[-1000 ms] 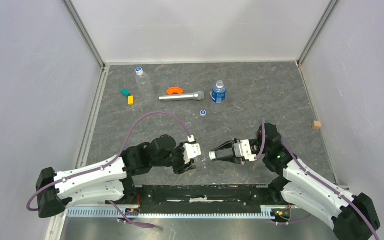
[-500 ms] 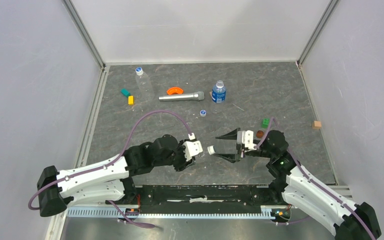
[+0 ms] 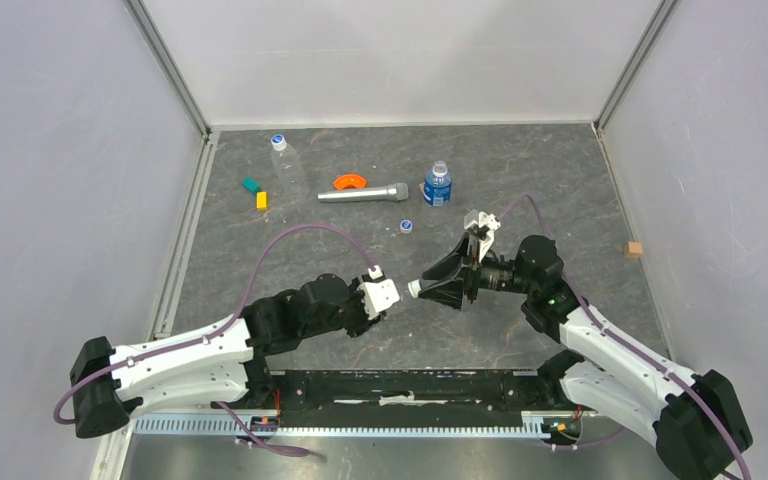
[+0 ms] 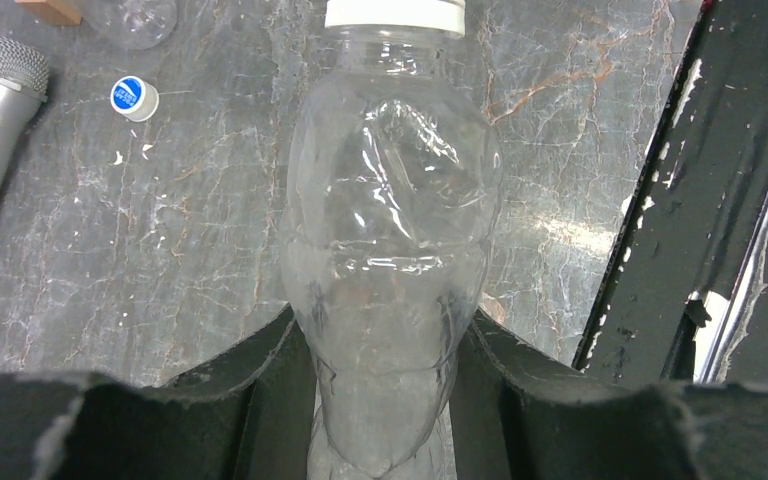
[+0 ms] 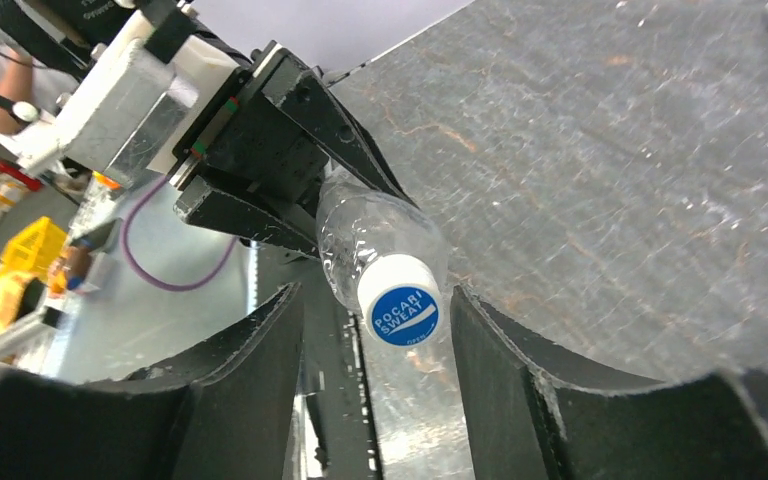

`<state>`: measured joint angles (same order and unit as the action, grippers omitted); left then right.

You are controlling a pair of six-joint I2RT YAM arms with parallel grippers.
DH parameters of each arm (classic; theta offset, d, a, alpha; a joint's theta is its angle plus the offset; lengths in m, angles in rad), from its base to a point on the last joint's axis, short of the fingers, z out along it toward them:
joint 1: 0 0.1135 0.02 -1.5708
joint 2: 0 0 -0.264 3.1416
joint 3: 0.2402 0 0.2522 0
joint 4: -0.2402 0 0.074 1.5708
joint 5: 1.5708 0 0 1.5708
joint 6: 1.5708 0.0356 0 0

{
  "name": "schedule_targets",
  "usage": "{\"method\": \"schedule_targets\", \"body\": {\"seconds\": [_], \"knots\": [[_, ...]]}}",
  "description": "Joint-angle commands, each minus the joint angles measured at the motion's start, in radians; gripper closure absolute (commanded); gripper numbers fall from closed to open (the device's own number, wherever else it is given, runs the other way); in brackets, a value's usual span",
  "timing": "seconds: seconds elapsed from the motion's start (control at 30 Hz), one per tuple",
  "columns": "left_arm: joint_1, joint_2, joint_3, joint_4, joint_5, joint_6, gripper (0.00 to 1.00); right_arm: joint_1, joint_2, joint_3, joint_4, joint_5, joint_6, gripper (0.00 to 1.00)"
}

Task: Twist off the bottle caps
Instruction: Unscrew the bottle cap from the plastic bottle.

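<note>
My left gripper (image 4: 385, 400) is shut on the lower body of a clear unlabelled bottle (image 4: 390, 230) and holds it level above the table. The bottle's white cap with a blue top (image 5: 405, 313) points at my right gripper (image 5: 375, 300). That gripper is open, a finger on each side of the cap with a gap on both sides. From above, the cap (image 3: 415, 289) sits between the left gripper (image 3: 385, 298) and the right gripper (image 3: 428, 288). A second clear bottle (image 3: 286, 168) stands at the back left, capped. A blue-labelled bottle (image 3: 437, 186) stands at the back, uncapped. One loose cap (image 3: 406, 226) lies on the table.
A silver microphone-like cylinder (image 3: 365, 192) and an orange curved piece (image 3: 349, 181) lie at the back. Green (image 3: 251, 185) and yellow (image 3: 261, 200) blocks are at the back left. A brown cube (image 3: 634, 249) sits by the right wall. The black base rail (image 3: 410, 385) runs along the near edge.
My right gripper let go of the cap and opened, then rolled about its wrist and rose a little toward the back. The left gripper keeps hold of the bottle.
</note>
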<state>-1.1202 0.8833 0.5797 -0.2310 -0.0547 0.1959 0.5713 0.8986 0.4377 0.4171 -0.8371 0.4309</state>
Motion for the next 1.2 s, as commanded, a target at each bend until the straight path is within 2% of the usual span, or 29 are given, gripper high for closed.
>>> {"method": "schedule_targets", "body": {"seconds": [0.0, 0.1, 0.3, 0.43, 0.53, 0.8, 1.07, 1.17], "knots": [[0.002, -0.026, -0.01, 0.064, -0.029, 0.043, 0.93, -0.004, 0.026, 0.024, 0.052, -0.018, 0.164, 0.42], [0.002, -0.023, -0.011, 0.062, -0.034, 0.048, 0.93, -0.004, 0.052, 0.02, 0.083, -0.064, 0.184, 0.44], [0.002, -0.022, -0.007, 0.061, -0.008, 0.04, 0.92, -0.004, 0.083, 0.015, 0.108, -0.035, 0.203, 0.5], [0.002, -0.024, -0.006, 0.059, -0.002, 0.04, 0.92, -0.004, 0.104, 0.015, 0.096, -0.016, 0.201, 0.5], [0.002, -0.027, -0.006, 0.059, -0.002, 0.038, 0.92, -0.004, 0.114, 0.021, 0.043, 0.016, 0.173, 0.45], [0.001, -0.027, -0.007, 0.059, 0.0, 0.035, 0.92, -0.004, 0.125, 0.021, 0.002, 0.031, 0.143, 0.46], [0.002, -0.03, -0.003, 0.052, 0.005, 0.032, 0.92, -0.004, 0.126, 0.0, 0.083, -0.003, 0.166, 0.59], [0.001, -0.032, 0.008, 0.044, 0.014, 0.022, 0.92, -0.004, 0.126, -0.017, 0.137, -0.031, 0.169, 0.73]]}}
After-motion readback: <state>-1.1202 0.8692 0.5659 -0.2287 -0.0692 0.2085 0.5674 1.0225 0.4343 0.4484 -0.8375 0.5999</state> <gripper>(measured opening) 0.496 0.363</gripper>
